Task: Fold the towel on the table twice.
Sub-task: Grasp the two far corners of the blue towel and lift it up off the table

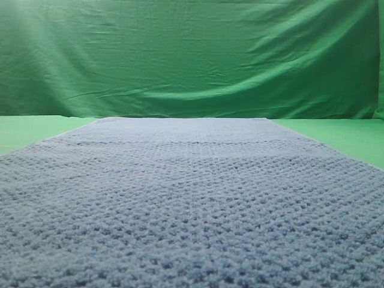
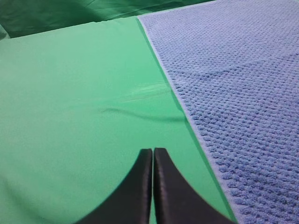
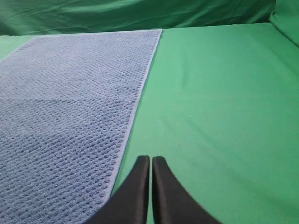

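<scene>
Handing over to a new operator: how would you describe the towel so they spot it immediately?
Look at the wide table with its smooth bright green top, in front of the wrinkled green curtain. Lying flat and unfolded along its middle is the towel, a large rectangle. It alone is blue-grey with a bumpy waffle weave; everything around it is smooth green.

- Towel [image 1: 192, 198] spread flat on the table [image 1: 24, 129], lengthwise from the near edge toward the far edge, filling the middle.
- Strips of bare table left and right of the towel, narrowing toward the near edge in the exterior high view.
- Backdrop curtain [image 1: 192, 54] behind the table's far edge, across the full width.
- Left gripper [image 2: 153, 156] over bare table, just beside the towel's [image 2: 233, 93] left long edge.
- Small crease in the table cover [image 2: 140, 114] ahead of the left gripper, running up to the towel's edge.
- Right gripper [image 3: 150, 163] over bare table [image 3: 219, 107], just beside the towel's [image 3: 65, 102] right long edge, near its near corner.
</scene>
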`<state>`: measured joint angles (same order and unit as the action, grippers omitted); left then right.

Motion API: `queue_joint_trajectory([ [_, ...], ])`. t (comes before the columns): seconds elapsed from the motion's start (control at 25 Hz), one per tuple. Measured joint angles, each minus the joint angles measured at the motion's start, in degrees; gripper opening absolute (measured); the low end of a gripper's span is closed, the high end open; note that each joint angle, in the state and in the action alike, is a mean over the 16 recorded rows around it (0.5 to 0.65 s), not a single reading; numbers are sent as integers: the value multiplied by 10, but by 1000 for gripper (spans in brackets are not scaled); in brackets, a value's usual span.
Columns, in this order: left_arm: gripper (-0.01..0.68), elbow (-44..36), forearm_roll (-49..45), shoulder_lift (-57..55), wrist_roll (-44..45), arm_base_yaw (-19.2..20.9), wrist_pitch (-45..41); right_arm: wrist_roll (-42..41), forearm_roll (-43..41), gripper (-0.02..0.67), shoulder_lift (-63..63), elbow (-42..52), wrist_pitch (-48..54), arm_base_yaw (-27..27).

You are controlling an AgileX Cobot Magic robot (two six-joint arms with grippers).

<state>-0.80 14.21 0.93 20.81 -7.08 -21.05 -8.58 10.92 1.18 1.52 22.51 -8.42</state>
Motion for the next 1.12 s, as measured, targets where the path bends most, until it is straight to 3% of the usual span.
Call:
queue_joint_trajectory([
  [0.88, 0, 0, 1, 0, 0, 0, 3, 0, 0, 0, 0, 0, -2, 0],
  [1.12, 0, 0, 19, 0, 0, 0, 57, 0, 2, 0, 0, 0, -32, 0],
])
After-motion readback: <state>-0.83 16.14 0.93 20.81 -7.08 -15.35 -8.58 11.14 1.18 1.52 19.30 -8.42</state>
